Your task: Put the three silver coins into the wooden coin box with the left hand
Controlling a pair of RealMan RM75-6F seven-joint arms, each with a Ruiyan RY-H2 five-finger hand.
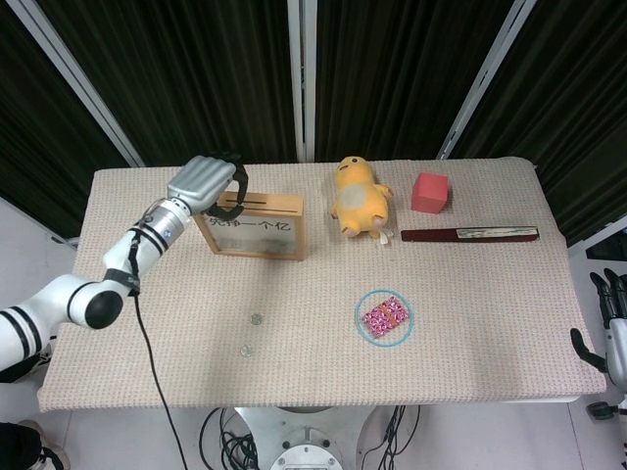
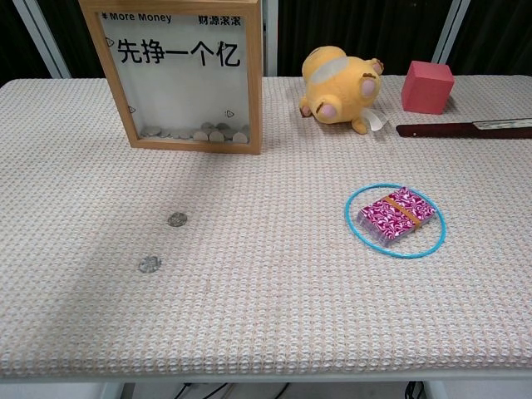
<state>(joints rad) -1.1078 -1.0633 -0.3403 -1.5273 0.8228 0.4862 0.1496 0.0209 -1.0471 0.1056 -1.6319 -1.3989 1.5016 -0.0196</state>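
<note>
The wooden coin box (image 1: 251,227) stands upright at the back left, its clear front (image 2: 179,83) showing several coins on its floor. My left hand (image 1: 208,180) hovers over the box's top left end by the slot, fingers curled downward; whether it holds a coin is hidden. Two silver coins lie on the cloth in front of the box: one (image 1: 256,318) (image 2: 176,219) nearer the box, the other (image 1: 245,348) (image 2: 150,264) closer to the front edge. My right hand (image 1: 612,328) hangs off the table's right edge, fingers apart and empty.
A yellow plush toy (image 1: 358,196) lies right of the box, then a red cube (image 1: 431,192) and a dark flat stick (image 1: 470,234). A blue ring (image 1: 383,316) around a pink packet sits mid-table.
</note>
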